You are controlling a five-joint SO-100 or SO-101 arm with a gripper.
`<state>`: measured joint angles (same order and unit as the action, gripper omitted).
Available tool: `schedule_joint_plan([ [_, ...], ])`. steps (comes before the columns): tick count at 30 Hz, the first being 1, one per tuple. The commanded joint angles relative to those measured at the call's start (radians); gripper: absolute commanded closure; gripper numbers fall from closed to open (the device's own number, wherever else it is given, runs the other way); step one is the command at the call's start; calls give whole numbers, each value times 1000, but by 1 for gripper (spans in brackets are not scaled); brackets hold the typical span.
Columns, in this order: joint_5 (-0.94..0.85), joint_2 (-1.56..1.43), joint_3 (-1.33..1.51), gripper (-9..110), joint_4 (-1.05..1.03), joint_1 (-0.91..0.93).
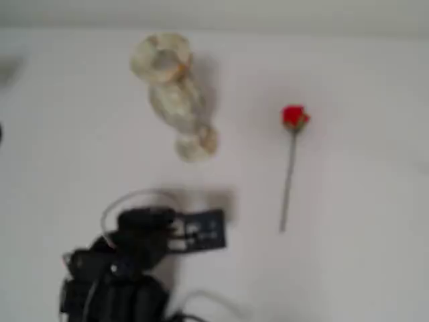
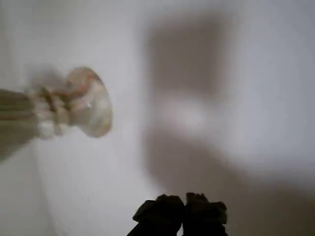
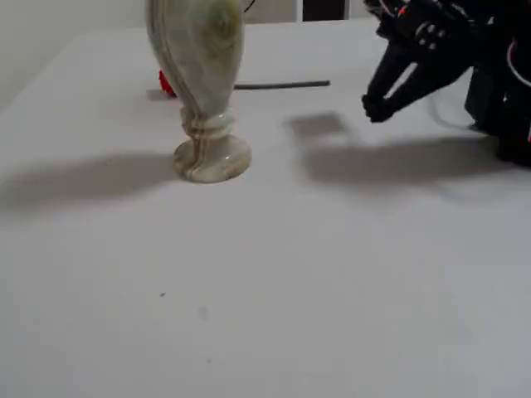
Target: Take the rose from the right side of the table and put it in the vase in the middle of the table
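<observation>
We log nothing done yet: rose (image 1: 290, 161) lying on the table (image 1: 362, 255) right of the vase (image 1: 173, 94), gripper (image 3: 375, 108) near the vase, jaws together and empty.

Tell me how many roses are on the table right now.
1. The rose lies flat on the table, right of the vase in a fixed view; none shows in the vase's mouth, though its inside is hidden.

No text, label, brand or number can be read in any view; pale marks on the arm's dark plate (image 1: 201, 231) are too blurred.
</observation>
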<state>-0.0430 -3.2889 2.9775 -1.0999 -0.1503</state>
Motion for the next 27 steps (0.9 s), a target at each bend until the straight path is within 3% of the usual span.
schedule_joint_plan([
  [1, 23, 224, -189, 102, 140, 69],
  [10, 207, 1117, -887, 97, 192, 149],
  [22, 575, 1878, -1723, 79, -21, 281],
  [27, 709, 2094, -1991, 79, -146, 347],
])
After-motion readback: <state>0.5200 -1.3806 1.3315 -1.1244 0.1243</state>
